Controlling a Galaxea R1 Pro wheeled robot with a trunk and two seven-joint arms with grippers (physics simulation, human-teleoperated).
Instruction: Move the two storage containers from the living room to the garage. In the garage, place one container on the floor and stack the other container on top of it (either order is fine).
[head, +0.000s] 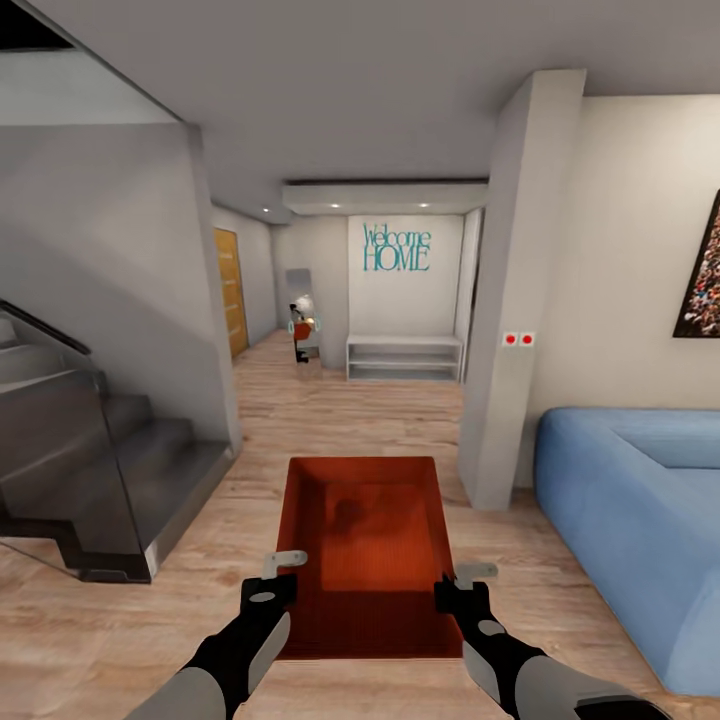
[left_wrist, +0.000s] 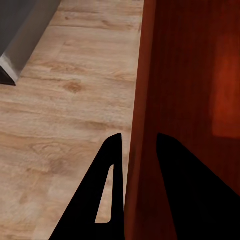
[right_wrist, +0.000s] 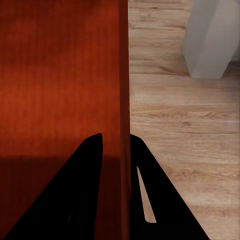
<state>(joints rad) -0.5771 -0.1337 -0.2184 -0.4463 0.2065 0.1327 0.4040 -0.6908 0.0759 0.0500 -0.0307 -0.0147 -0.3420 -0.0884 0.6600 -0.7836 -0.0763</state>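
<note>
One red-orange open-topped storage container (head: 368, 540) hangs in front of me above the wood plank floor, held by both arms. My left gripper (head: 283, 578) is shut on its left wall (left_wrist: 142, 125), one finger inside and one outside. My right gripper (head: 455, 585) is shut on its right wall (right_wrist: 124, 100) the same way. The box is empty inside. I am in the living room, facing a hallway.
A blue sofa (head: 640, 510) stands at the right. A white pillar (head: 510, 300) rises right of the box, and a dark staircase (head: 110, 470) with a glass rail sits at the left. The hallway ahead ends at a white bench (head: 405, 357) under a "Welcome HOME" sign.
</note>
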